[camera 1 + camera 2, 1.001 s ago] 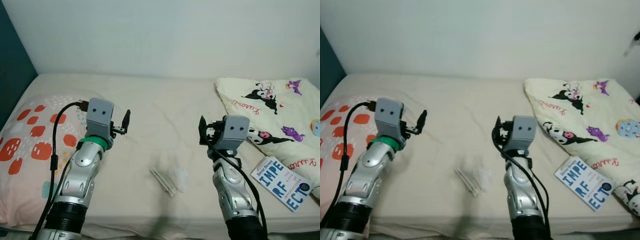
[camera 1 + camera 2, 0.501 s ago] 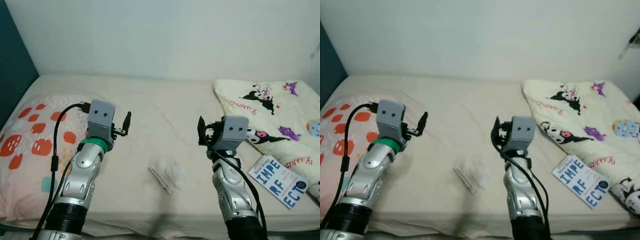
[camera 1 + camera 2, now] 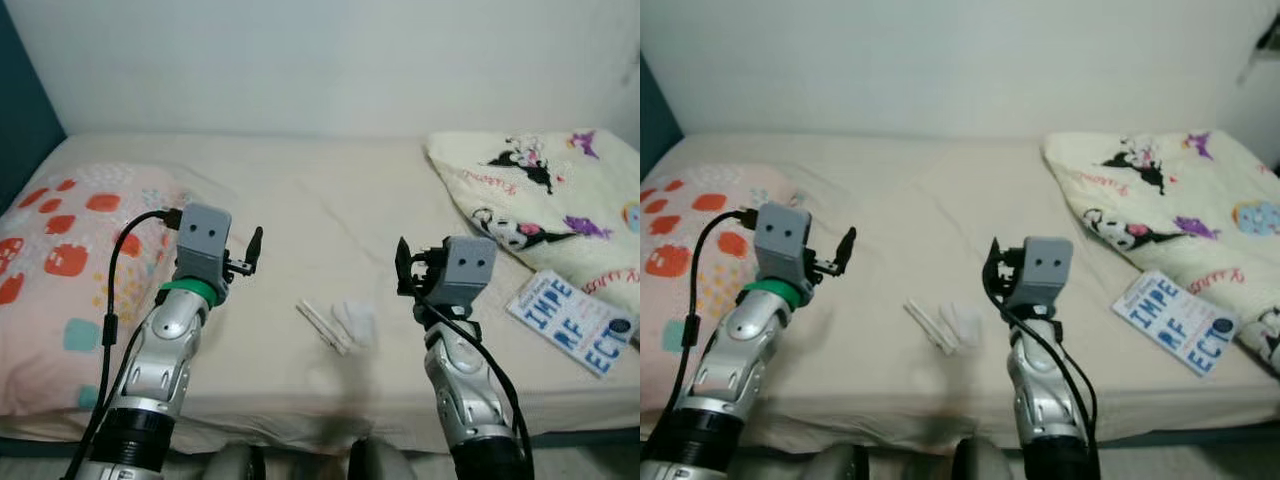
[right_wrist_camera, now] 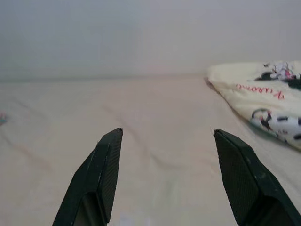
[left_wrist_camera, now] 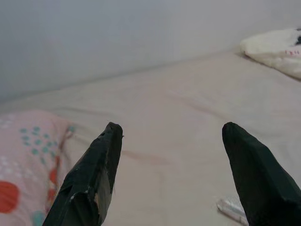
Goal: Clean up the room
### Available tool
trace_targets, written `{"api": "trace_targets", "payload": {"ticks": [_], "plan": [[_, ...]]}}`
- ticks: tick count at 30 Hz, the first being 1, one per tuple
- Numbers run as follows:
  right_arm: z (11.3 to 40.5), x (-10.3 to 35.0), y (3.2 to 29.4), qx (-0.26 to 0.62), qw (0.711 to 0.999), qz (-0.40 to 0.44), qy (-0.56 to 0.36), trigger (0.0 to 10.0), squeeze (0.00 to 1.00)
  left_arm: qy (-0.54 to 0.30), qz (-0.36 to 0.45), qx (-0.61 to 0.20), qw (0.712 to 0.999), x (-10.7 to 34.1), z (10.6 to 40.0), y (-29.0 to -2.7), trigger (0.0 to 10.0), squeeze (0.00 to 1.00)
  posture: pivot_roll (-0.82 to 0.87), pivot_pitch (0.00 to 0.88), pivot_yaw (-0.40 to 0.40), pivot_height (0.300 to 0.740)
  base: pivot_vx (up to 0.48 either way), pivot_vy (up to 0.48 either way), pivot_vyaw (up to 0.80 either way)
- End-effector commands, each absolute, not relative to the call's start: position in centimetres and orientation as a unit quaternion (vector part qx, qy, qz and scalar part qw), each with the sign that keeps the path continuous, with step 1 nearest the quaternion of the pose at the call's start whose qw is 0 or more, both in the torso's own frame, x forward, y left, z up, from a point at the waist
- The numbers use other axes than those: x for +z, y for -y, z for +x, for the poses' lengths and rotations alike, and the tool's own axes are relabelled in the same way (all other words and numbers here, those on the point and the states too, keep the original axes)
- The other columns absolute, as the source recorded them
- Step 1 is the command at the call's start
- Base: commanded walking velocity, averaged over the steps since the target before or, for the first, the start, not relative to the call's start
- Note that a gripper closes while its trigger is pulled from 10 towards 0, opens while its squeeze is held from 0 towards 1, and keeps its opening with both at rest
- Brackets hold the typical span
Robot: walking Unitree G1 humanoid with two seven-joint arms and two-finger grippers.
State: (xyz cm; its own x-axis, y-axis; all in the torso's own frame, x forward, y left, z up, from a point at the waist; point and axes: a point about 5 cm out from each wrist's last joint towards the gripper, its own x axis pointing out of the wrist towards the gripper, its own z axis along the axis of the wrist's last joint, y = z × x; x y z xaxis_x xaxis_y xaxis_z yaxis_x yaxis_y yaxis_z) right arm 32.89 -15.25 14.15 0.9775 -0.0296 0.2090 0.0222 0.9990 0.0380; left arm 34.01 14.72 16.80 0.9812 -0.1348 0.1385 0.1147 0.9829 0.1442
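Crumpled wrapper litter (image 3: 340, 322) is lying on the bed (image 3: 330, 210) between and just below both sets of fingertips — left gripper (image 3: 252, 248) and right gripper (image 3: 404, 268) are hovering spread wide, empty, probably readying a pickup.

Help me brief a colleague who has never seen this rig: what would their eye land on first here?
Probably the two silver arms raised over the bed, left claw and right claw both open and holding nothing. Next, the crumpled white wrapper lying on the sheet between them. Then the white book with blue lettering at the bed's right edge beside the cartoon-print blanket, and the pink spotted pillow on the left.
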Motion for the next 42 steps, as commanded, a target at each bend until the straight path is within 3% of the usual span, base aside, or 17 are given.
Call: {"api": "trace_targets", "payload": {"ticks": [1,7,16,20,25,31,32,33,42], "plan": [[32.7,13.8,15.0,0.001,0.995,0.020,0.097,10.0,0.00,0.059,0.068,-0.059,0.994,16.0,33.9,-14.9,10.0,0.00,-0.03,0.062,0.041,0.585,0.000,0.000,0.00],[31.8,13.1,12.5,0.122,0.990,0.022,0.072,10.0,0.00,0.055,0.067,-0.046,0.995,15.7,33.6,-15.0,10.0,0.00,-0.03,0.081,0.028,0.585,0.000,0.000,0.00],[31.0,12.7,10.6,0.199,0.978,0.030,0.056,10.0,0.00,0.063,0.070,-0.030,0.995,15.8,33.2,-15.5,10.0,0.00,-0.03,0.106,0.016,0.585,0.000,0.000,0.00],[31.2,12.8,10.2,0.207,0.976,0.031,0.055,10.0,0.00,0.072,0.084,-0.037,0.993,16.2,33.0,-15.9,10.0,0.00,-0.02,0.134,0.010,0.585,0.000,0.000,0.00],[32.9,11.2,9.7,0.189,0.981,-0.044,0.011,10.0,0.00,0.057,0.117,-0.095,0.987,17.5,32.2,-18.6,10.0,0.00,0.01,0.217,-0.002,0.585,0.000,0.000,0.00],[34.3,11.0,9.6,0.172,0.982,-0.074,-0.011,10.0,0.04,0.062,0.135,-0.116,0.982,19.2,31.4,-19.9,10.0,0.00,0.04,0.281,-0.013,0.585,0.000,0.000,0.00],[34.7,11.0,9.5,0.169,0.981,-0.089,-0.019,10.0,0.35,0.065,0.146,-0.123,0.980,19.7,31.1,-20.2,10.0,0.00,0.05,0.305,-0.019,0.585,0.000,0.000,0.00],[35.0,10.9,9.5,0.170,0.980,-0.095,-0.029,10.0,1.00,0.070,0.152,-0.123,0.978,20.3,30.8,-20.5,10.0,0.00,0.06,0.320,-0.022,0.585,0.000,0.000,0.00],[36.6,10.9,8.4,0.174,0.974,-0.132,-0.055,10.0,1.00,0.104,0.146,-0.107,0.978,23.7,30.2,-21.0,10.0,0.00,0.09,0.354,-0.033,0.585,0.000,0.000,0.00]]}}
